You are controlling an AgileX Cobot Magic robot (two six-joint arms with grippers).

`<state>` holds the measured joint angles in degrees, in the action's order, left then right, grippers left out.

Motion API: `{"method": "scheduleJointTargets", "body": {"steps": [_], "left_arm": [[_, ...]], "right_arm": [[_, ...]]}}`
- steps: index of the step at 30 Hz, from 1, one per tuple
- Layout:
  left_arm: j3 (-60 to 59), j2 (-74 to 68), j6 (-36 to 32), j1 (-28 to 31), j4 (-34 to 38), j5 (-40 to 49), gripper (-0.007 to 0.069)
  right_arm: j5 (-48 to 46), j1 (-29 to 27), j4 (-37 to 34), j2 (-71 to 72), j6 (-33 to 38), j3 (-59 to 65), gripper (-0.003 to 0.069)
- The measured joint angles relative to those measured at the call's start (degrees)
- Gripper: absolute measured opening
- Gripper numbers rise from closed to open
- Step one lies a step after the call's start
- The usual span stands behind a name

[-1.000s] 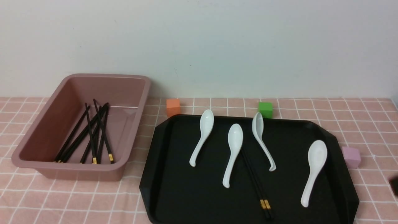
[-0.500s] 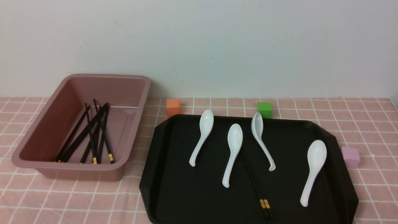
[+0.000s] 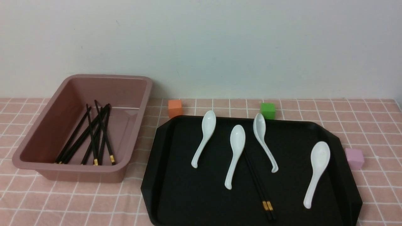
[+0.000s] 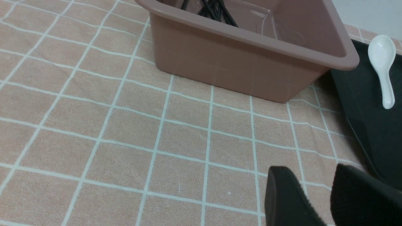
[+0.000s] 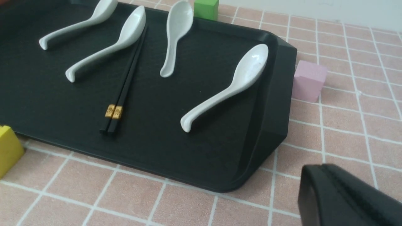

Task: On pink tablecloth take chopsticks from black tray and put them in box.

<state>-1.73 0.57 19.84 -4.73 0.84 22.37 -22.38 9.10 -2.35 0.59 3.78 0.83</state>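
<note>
One pair of chopsticks remains on the black tray, the two sticks lying flush side by side between the second and third spoons, well ahead of the right claw and toward its inner side. Right claw: fingers pressed together, holding nothing, low over the pink tablecloth just off the tray's near corner. Left claw: fingers slightly apart, empty, hanging over the surface with the box just ahead of it. Judgement: sticks are light, rigid, smooth lacquer, likely slippery and prone to rolling or scissoring apart; they lie flat on the tray, so little clearance underneath. Best hold looks to be across both sticks near the gold bands, the thicker end, clear of the neighbouring spoon handle. Count: 4 white spoons on tray; 2 sticks on tray; a bundle in the box, overlapping, exact number not resolvable; 4 small cubes (orange, green, lilac, yellow).
</note>
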Motion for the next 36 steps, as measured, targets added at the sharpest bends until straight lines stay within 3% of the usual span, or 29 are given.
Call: {"method": "scheduleJointTargets", "body": {"steps": [36], "left_arm": [[0.0,0.0,0.0,0.0,0.0,0.0,0.0239]], "right_arm": [[0.0,0.0,0.0,0.0,0.1,0.0,0.0014]]}}
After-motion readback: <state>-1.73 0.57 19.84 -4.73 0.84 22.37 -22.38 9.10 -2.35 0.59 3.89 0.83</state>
